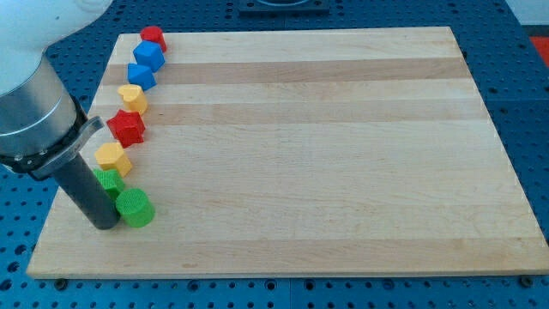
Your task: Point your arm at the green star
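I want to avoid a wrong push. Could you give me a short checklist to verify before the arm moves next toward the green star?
1. My tip visible on the board: ok.
2. Green star located, just above the green cylinder, partly hidden by the rod: ok.
3. Tip is close to the star: ok, it sits at its lower left.
4. Tip touching the star: cannot tell.
5. Tip clear of the green cylinder: not ok, they look in contact.
6. Yellow block above the star keeps apart from the rod: cannot tell.

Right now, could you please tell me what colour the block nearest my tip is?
Green: the round green block, just right of my tip, seen in the camera view.
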